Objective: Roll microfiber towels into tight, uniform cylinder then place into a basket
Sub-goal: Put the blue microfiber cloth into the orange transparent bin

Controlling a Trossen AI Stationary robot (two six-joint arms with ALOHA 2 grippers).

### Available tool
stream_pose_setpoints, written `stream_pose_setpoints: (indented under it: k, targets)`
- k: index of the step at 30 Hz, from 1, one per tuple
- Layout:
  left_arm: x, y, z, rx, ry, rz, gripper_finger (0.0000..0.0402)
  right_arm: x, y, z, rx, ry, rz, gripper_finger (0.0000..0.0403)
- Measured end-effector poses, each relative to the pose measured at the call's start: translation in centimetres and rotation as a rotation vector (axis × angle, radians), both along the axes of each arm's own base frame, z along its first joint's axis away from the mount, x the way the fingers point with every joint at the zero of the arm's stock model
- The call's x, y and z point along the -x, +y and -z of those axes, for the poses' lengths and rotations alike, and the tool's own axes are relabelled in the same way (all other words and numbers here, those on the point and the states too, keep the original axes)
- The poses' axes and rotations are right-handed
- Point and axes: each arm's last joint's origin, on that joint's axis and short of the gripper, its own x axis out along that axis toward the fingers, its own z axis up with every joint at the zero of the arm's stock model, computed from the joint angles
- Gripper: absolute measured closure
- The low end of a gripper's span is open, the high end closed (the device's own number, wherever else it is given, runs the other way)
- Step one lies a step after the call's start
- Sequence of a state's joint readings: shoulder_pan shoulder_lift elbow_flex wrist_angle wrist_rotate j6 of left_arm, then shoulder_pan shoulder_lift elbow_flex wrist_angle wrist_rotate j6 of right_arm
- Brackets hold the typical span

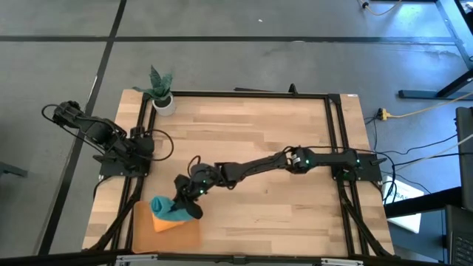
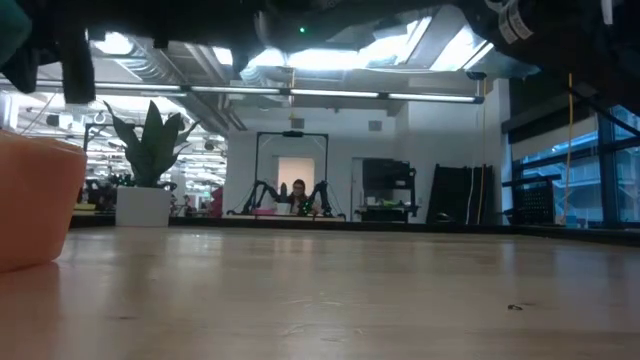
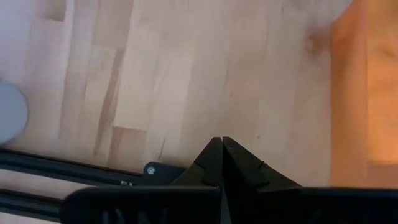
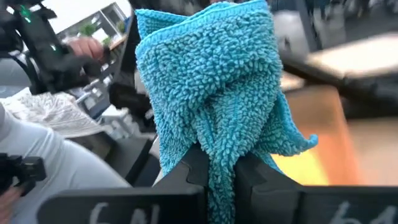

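Note:
The teal towel (image 4: 211,87) is bunched into a thick roll and held by my right gripper (image 1: 189,201) over the orange-tan basket (image 1: 185,235) at the table's near left corner. In the high view the towel (image 1: 167,207) lies partly over a brighter orange towel (image 1: 160,222) inside the basket. The basket's wall (image 2: 30,200) shows at the left of the low view, with a bit of teal (image 2: 8,30) high above it. My left gripper (image 3: 222,149) is shut and empty, parked at the table's left edge (image 1: 137,148). My right gripper pinches a bunched, several-layered part of the teal towel (image 4: 221,168) between its two fingers (image 4: 194,167). The arm reaches in from the table's right, slanting down toward the near left corner. The rest of the roll stands out past the fingertips, above the basket.
A small white pot with a green plant (image 1: 162,94) stands at the table's far left corner and shows in the low view (image 2: 142,205). The black frame rails (image 1: 336,133) run along the table's sides. Bare wood (image 1: 251,133) lies across the middle and far side.

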State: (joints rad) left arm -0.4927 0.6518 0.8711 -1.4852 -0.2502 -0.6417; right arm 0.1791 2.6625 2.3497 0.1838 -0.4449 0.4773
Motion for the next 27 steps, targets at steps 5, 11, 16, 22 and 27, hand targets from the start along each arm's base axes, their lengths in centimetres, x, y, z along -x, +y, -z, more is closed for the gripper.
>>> stream_pose_setpoints:
  k: [5, 11, 16, 22, 27]
  targets:
    - [0.0, 0.1, 0.0, -0.033, -0.011, 0.014, 0.0401, 0.4, 0.7, 1.3, 0.003, 0.112, -0.030, 0.0377]
    - [0.0, 0.2, 0.0, -0.061, -0.019, 0.008, 0.0401, 0.7, 1.8, 1.7, 0.012, 0.149, -0.061, 0.0377]
    - [-0.1, 0.2, 0.0, -0.088, -0.025, 0.025, 0.0401, 0.9, 3.0, 2.9, -0.017, 0.175, -0.118, 0.0377]
    - [-0.1, 0.2, -0.1, -0.091, -0.027, 0.025, 0.0401, 0.5, 3.1, 4.0, -0.072, 0.135, -0.132, 0.0377]
    - [-0.1, 0.2, -0.1, -0.104, -0.023, 0.056, 0.0401, 0.4, 2.9, 4.3, -0.061, 0.154, -0.099, 0.0377]
